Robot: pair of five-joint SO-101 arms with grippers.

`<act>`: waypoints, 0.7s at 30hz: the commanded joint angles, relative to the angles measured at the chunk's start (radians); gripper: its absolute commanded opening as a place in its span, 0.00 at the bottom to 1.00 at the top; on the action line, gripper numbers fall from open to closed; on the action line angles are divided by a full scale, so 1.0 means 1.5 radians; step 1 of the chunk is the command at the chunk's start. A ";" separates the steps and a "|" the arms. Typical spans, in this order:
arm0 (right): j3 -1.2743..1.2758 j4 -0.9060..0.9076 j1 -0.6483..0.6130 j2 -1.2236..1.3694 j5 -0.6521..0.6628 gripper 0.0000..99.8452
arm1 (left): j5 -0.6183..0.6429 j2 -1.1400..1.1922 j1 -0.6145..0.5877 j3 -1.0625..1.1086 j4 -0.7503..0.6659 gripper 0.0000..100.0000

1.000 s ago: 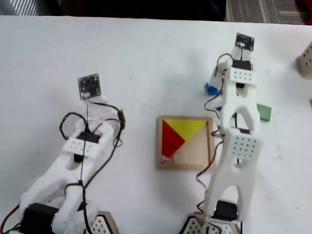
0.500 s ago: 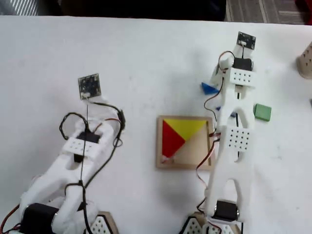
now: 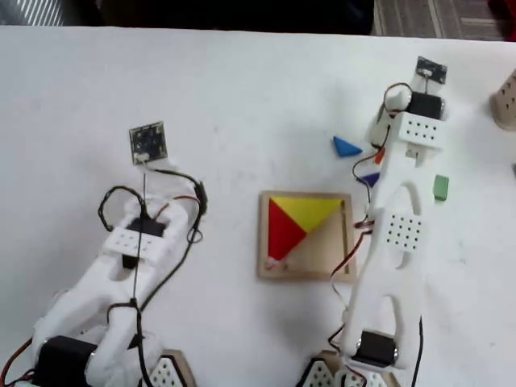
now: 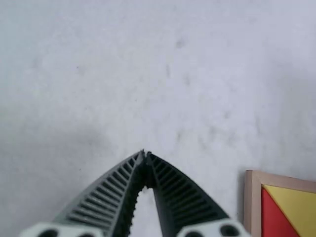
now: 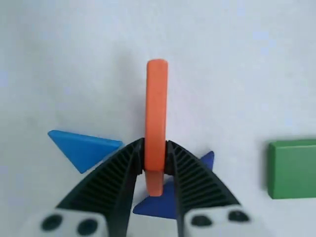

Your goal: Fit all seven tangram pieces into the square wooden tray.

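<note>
The right arm's jaws are clamped on an orange piece (image 5: 157, 108), held on edge over the white counter (image 3: 242, 89) beyond the far right corner of the square wooden tray (image 3: 264, 235). A light blue triangle (image 5: 84, 147), a dark blue piece (image 5: 157, 203) and a green piece (image 5: 292, 168) lie close by. A red triangle (image 3: 282, 227) and a yellow triangle (image 3: 308, 210) sit edge to edge in the tray. The left arm's jaws are pressed together on nothing, left of the tray.

White table (image 3: 242, 81) spans the high view. Dark band (image 3: 226, 12) beyond its far edge. Grey ribbed floor (image 3: 435, 18) at far right, pale slats (image 3: 32, 10) at far left.
</note>
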 commanded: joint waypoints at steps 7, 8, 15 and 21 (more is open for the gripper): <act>0.089 0.014 0.024 -0.099 -0.002 0.02 | 0.000 -0.021 -0.004 -0.025 -0.007 0.02; 0.134 0.014 0.021 -0.129 -0.003 0.02 | 0.000 -0.021 -0.004 -0.025 -0.007 0.02; 0.432 0.009 -0.022 -0.349 -0.001 0.02 | 0.000 -0.021 -0.004 -0.025 -0.007 0.02; 0.640 0.005 -0.062 -0.466 0.026 0.02 | 0.000 -0.021 -0.004 -0.025 -0.007 0.02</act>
